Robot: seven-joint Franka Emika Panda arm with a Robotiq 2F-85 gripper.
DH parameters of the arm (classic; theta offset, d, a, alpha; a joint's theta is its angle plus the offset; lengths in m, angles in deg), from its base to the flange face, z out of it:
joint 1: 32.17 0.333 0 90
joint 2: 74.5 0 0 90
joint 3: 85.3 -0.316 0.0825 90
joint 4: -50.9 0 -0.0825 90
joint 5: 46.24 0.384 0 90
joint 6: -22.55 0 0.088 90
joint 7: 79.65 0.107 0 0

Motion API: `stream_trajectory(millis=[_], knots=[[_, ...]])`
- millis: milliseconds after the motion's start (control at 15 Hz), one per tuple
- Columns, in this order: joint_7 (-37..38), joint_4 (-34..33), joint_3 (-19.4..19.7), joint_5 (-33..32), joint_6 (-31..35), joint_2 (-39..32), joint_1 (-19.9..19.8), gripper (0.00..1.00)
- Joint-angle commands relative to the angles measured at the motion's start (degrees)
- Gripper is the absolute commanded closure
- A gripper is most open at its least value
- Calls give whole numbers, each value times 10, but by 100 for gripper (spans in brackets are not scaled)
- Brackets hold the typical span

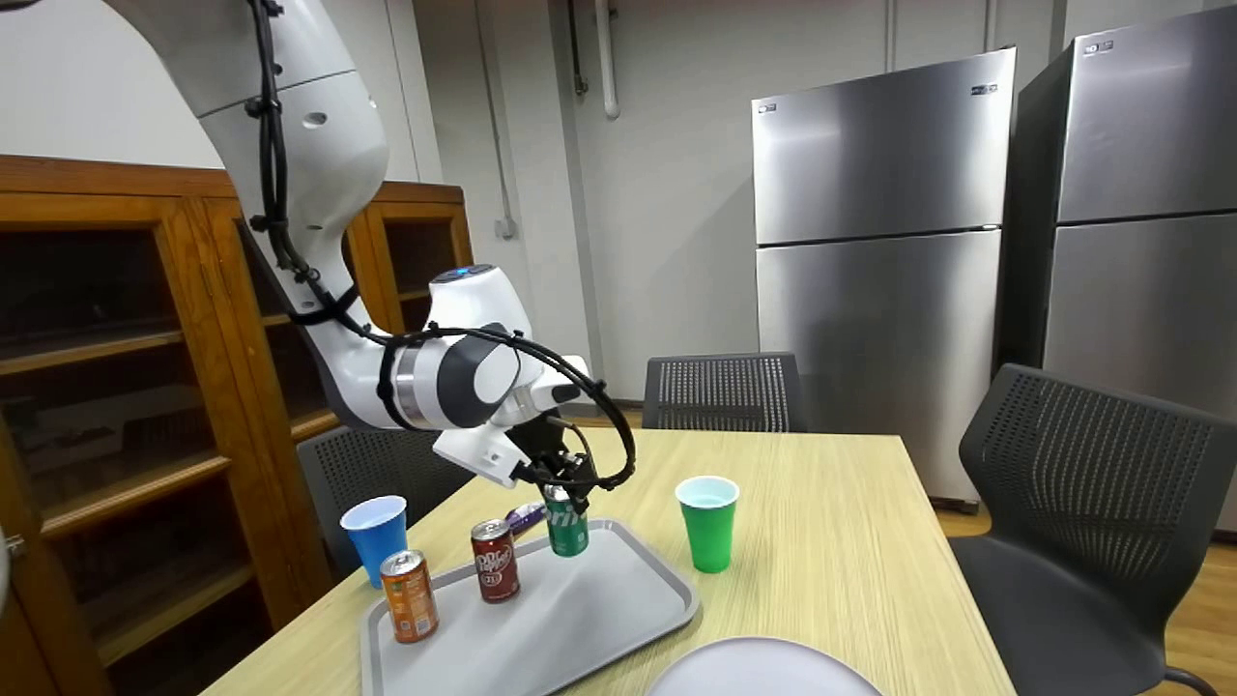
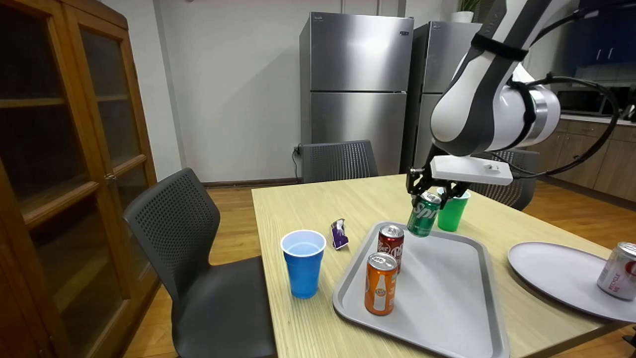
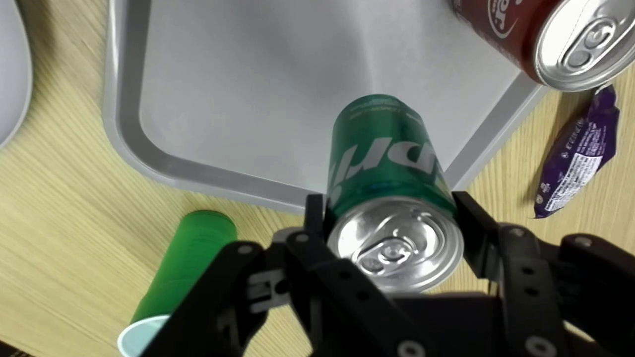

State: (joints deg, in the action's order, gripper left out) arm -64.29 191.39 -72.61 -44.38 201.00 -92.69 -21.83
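Note:
My gripper [image 3: 387,208] is shut on a green soda can [image 3: 382,148], one black finger on each side near its silver top. In both exterior views the gripper [image 1: 565,483] [image 2: 428,198] holds the green can [image 1: 567,532] [image 2: 423,218], slightly tilted, over the far end of a grey tray [image 1: 580,628] [image 2: 447,283]. Its base is clear of the tray. A dark red can [image 1: 495,563] [image 3: 501,29] and an orange can [image 1: 410,597] [image 2: 381,286] stand upright on the tray. A green cup [image 1: 711,532] [image 3: 191,258] stands on the table beside the tray.
A blue cup [image 1: 372,536] [image 2: 304,263] and a purple wrapper [image 2: 339,234] [image 3: 578,153] are on the table beside the tray. A pale plate [image 1: 763,672] [image 2: 551,276] bears a silver can [image 2: 618,273]. Dark chairs [image 1: 1082,522] [image 2: 198,268] stand around the table.

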Motion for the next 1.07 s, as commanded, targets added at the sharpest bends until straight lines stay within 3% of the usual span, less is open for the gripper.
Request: stream_trajectory(millis=[0,1000], knots=[[10,-44,13,5,-5,-36,10,61],[27,-140,31,19,-41,-135,14,61]])
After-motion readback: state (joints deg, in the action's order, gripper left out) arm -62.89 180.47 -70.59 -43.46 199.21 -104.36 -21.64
